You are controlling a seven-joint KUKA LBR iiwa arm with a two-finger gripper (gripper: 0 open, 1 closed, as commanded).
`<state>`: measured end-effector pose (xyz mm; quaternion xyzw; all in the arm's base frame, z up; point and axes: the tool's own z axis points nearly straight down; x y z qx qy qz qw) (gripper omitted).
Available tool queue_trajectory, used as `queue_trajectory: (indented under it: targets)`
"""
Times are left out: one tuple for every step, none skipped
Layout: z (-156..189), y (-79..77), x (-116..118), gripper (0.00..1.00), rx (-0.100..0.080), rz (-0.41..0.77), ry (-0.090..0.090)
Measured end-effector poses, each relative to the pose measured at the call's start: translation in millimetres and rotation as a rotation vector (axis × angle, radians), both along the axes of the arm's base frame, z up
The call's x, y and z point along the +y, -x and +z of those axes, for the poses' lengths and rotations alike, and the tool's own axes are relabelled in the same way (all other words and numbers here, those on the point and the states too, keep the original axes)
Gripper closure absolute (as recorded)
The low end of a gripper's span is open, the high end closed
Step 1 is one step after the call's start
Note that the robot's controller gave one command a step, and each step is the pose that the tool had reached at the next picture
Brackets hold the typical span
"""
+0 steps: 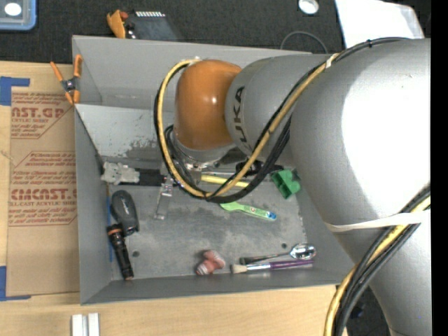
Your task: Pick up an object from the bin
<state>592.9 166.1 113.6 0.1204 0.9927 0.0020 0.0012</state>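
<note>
Camera view gives you "UKA" on the arm (241,117) — bent down into the bin (94,208); its gripper (164,194) hangs near a white plug (115,171) at the left — spread or closed, you cannot tell.

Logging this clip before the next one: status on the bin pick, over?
Gripper over bin floor, left of centre; grip unreadable. No thing seen held. Nearest: yellow stick, green toothbrush. Arm covers bin's right side.
</note>
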Motion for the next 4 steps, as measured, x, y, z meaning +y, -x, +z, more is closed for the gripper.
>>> queue_trajectory:
  targets:
    - [-45.0,0.3,-16.5,0.0,-0.014,0.183,0.0]
    - [-42.7,4.3,-12.7,1.0,-0.009,-0.183,-0.004]
    - [-42.5,4.3,-12.7,1.0,-0.009,-0.183,-0.004]
    - [-8.0,7.9,-13.4,1.0,0.003,-0.182,-0.001]
